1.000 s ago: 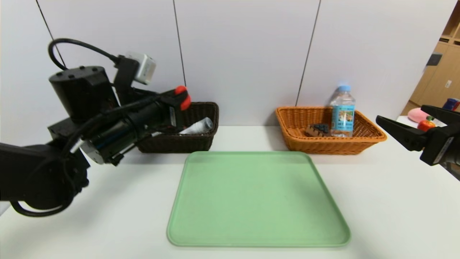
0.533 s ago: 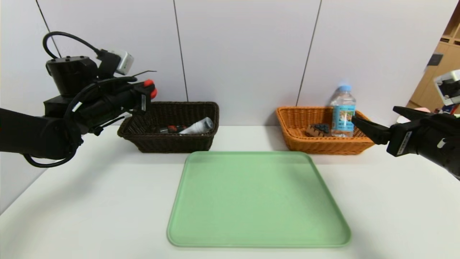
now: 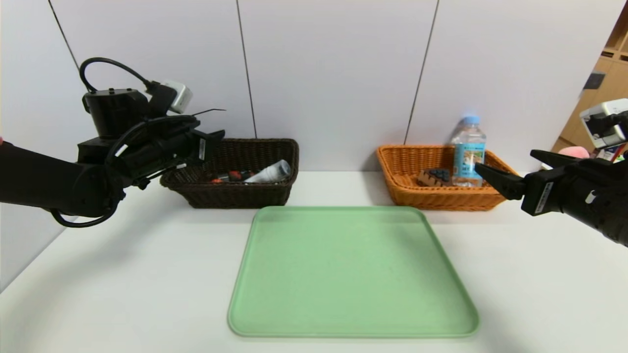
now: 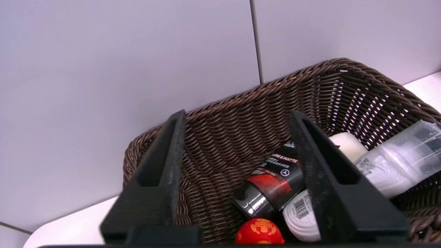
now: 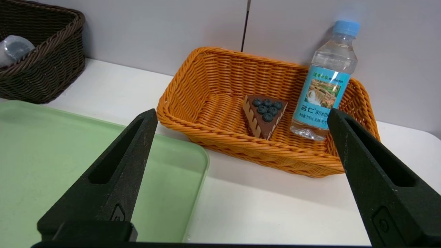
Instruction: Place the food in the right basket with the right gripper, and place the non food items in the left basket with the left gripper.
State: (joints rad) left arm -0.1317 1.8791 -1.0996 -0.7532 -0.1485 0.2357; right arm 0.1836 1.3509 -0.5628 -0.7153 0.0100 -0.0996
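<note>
Dark brown basket point(image 3: 235, 174) — upper left of centre in the head view, against the wall. In it we count a dark tube point(image 4: 272, 182) with a red band, lying on its side; a small red ball point(image 4: 259, 232) just beside the tube's cap end; a white soap bar point(image 4: 348, 145) near the far wall; and a white spray bottle point(image 4: 396, 162) lying slantwise, its clear-capped end propped on the rim.

Orange basket point(image 3: 449, 196) — upper right of centre. In it we count a water bottle point(image 5: 324, 81), upright in the far corner, and a chocolate cake slice point(image 5: 263, 115) topped with blueberries, on the floor just beside the bottle.

Green tray point(image 3: 351, 269) — lower centre on the white table point(image 3: 122, 274), bare.

Left gripper point(image 4: 237, 144) — at the left of the head view, over the dark basket's outer end; jaws spread, holding nothing.

Right gripper point(image 5: 241, 137) — at the right edge, raised near the orange basket's outer end; jaws spread wide, holding nothing.
</note>
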